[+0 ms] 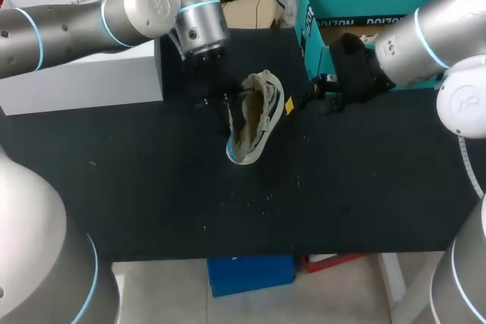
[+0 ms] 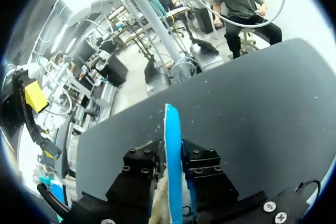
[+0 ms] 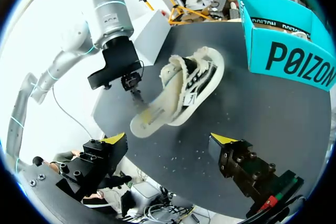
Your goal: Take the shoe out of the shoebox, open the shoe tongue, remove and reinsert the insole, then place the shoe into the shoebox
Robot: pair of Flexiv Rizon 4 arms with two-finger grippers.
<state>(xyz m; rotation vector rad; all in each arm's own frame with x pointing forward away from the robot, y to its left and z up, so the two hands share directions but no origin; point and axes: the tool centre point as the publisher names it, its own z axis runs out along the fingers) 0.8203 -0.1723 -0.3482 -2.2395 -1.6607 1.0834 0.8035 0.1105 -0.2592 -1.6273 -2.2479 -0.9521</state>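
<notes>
- Clearly, the left gripper (image 2: 174,155) is clenched on the insole (image 3: 178,93), a blue edge pinched between its fingers.
- Right gripper (image 3: 169,140) gapes wide, the shoe ahead of its fingers, the shoebox (image 3: 286,51) beyond.

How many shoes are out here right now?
1. The shoe is tipped on its side near the middle of the black table, with the left gripper holding its insole. The teal shoebox behind it could hide another, because its inside is mostly out of view.
</notes>
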